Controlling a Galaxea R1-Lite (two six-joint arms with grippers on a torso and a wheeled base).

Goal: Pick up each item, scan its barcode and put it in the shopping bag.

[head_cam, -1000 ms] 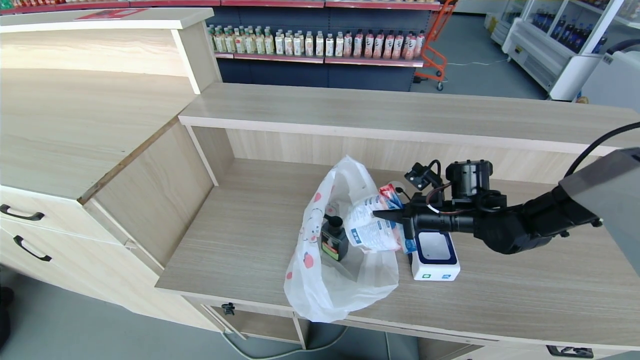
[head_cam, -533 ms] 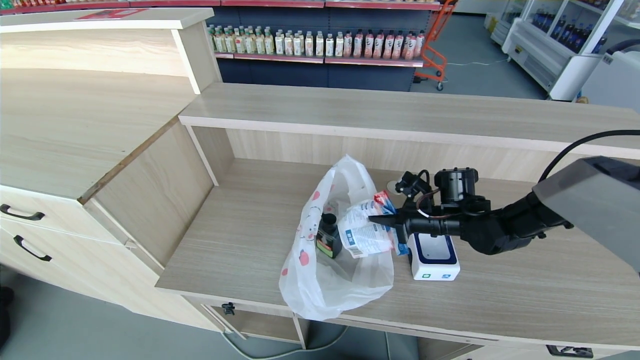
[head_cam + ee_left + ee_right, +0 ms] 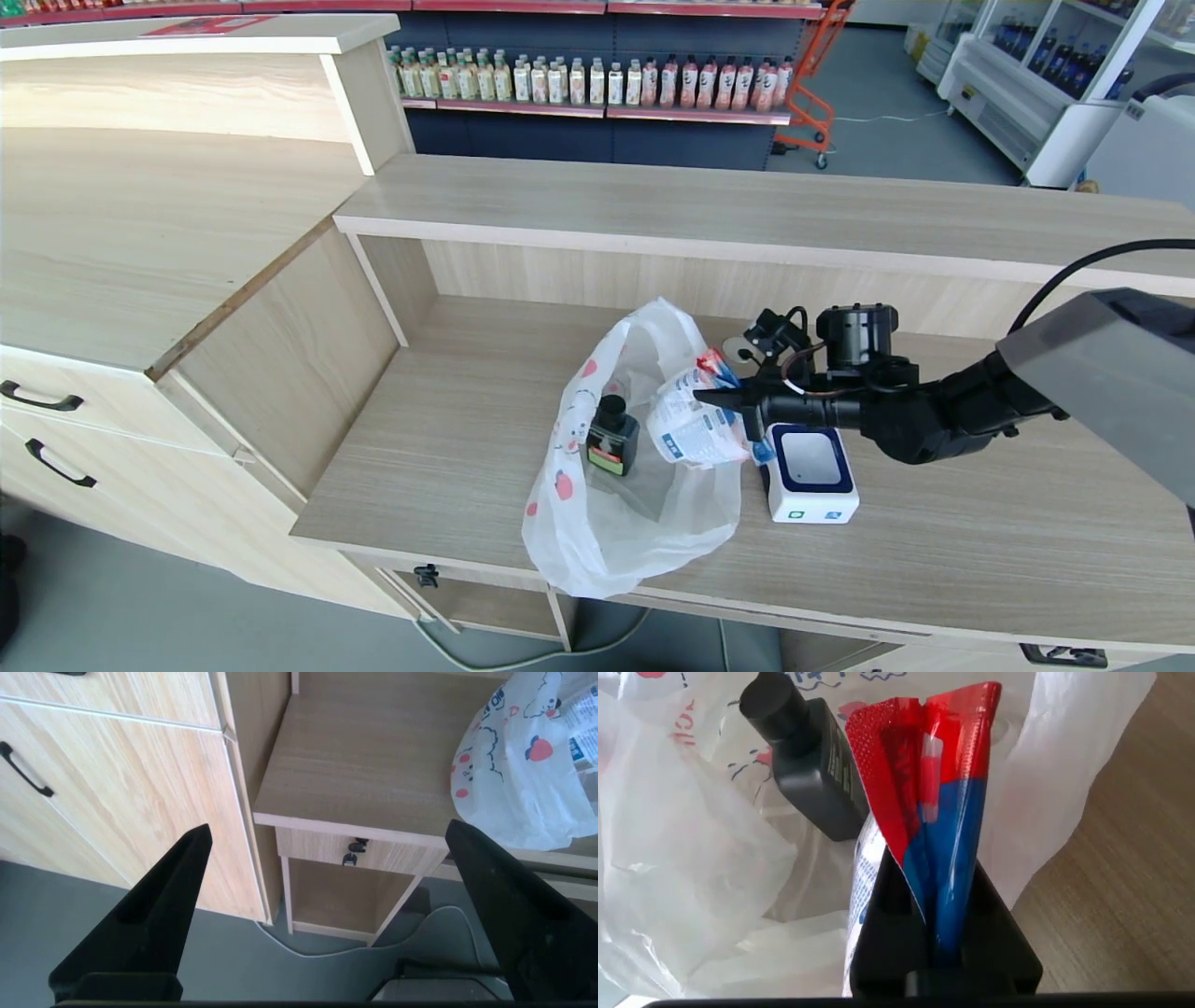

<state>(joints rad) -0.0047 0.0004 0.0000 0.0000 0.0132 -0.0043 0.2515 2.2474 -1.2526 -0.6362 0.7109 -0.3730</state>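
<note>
- Your right end effector (image 3: 717, 399) is clamped on the sealed red-and-blue edge of a soft pouch (image 3: 686, 429); the right wrist view shows that edge pinched between the two fingers.
- The pouch hangs at the mouth of the shopping bag (image 3: 607, 523), on the side nearest the scanner (image 3: 810, 471). Its white body leans in over the opening, just beside the dark bottle (image 3: 611, 443) standing upright inside.
- Since the pouch is at the bag and not over the scanner, you are most likely at the bagging step for this item. Whether its barcode was read cannot be told from here.
- Next, carry the pouch further in past the thin plastic rim before you let go. If you release it at the lip, it could slide out onto the counter (image 3: 934, 551).
- Aim for the free space beside the bottle so you don't tip it, and keep the fingers from snagging the film when you pull back.
- Your left end effector (image 3: 322, 924) hangs off the counter's front corner above the floor, fingers spread wide and holding nothing.
</note>
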